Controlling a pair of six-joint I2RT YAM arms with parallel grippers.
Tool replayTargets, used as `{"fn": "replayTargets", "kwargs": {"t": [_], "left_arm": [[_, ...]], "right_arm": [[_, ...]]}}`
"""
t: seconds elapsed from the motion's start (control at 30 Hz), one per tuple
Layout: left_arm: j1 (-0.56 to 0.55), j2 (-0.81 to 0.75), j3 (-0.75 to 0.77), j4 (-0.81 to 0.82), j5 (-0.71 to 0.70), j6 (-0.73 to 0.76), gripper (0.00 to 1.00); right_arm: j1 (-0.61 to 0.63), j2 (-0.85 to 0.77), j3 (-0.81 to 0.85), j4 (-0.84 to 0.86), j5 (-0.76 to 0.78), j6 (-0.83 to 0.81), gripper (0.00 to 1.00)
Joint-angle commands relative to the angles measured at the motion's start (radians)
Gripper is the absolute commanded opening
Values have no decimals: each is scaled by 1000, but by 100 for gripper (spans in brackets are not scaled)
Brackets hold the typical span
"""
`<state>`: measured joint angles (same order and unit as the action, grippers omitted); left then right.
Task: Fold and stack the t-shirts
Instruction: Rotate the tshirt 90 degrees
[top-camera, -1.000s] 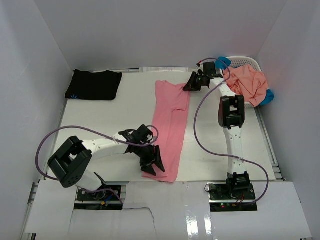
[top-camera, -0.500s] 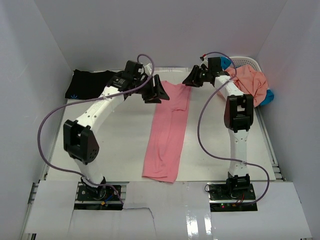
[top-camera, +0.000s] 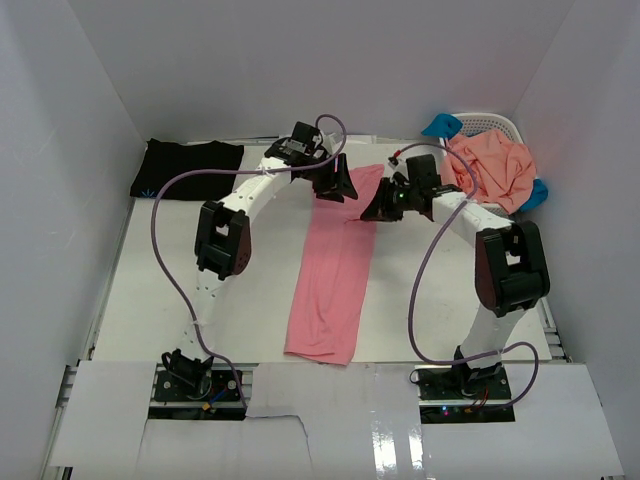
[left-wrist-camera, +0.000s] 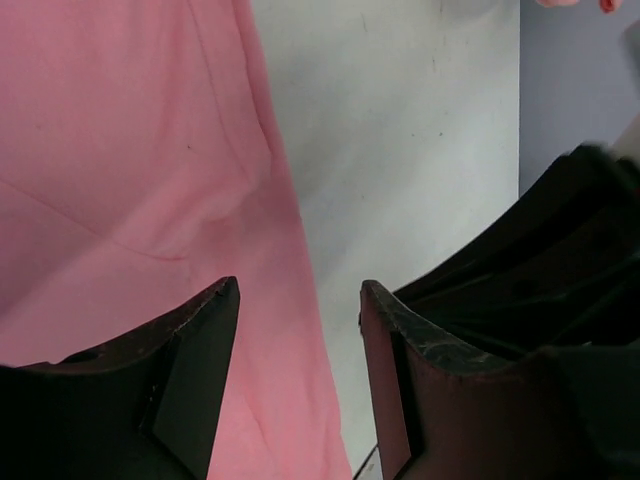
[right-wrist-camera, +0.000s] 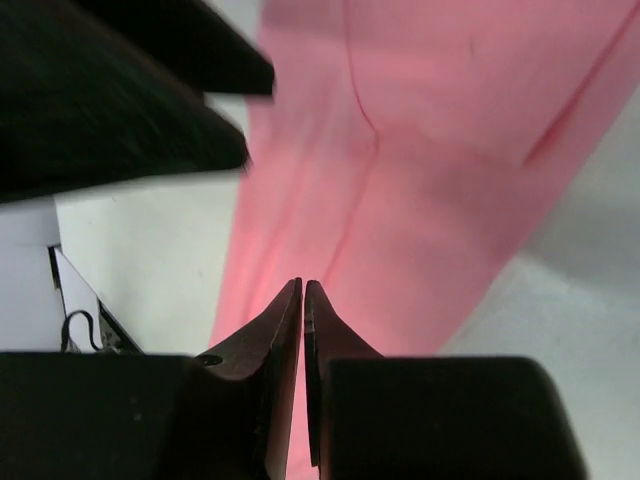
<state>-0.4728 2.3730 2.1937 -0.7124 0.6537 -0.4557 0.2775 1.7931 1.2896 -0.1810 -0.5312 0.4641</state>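
The rose-pink t-shirt (top-camera: 335, 265) lies as a long narrow strip down the middle of the table. It also shows in the left wrist view (left-wrist-camera: 120, 170) and the right wrist view (right-wrist-camera: 440, 170). My left gripper (top-camera: 335, 183) is open over the strip's far end, holding nothing. My right gripper (top-camera: 384, 206) is shut and empty, its tips (right-wrist-camera: 303, 287) just above the strip's right side. The black t-shirt (top-camera: 187, 168) lies folded at the far left. The salmon-orange t-shirt (top-camera: 495, 165) and the bright blue one (top-camera: 440, 125) are heaped at the far right.
The white lattice basket (top-camera: 503, 122) stands in the far right corner under the heaped shirts. White walls close in the table on the left, back and right. The left gripper's dark body (right-wrist-camera: 120, 100) shows in the right wrist view, close to my right gripper.
My left arm has swung from the strip's near end up to its far end. My right gripper has come away from the strip's far right corner, toward the near end. The pink shirt has not moved.
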Motion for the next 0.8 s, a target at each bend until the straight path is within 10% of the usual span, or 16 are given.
{"fn": "replayTargets", "kwargs": {"t": [0.0,0.77], "left_arm": [[7,29,87,1,17,26,62],[72,216,54,131,-180,52,61]], "right_arm": [[26,-17,-84,27,39,8,10],[55,233,-27,-11,137,-15,8]]}}
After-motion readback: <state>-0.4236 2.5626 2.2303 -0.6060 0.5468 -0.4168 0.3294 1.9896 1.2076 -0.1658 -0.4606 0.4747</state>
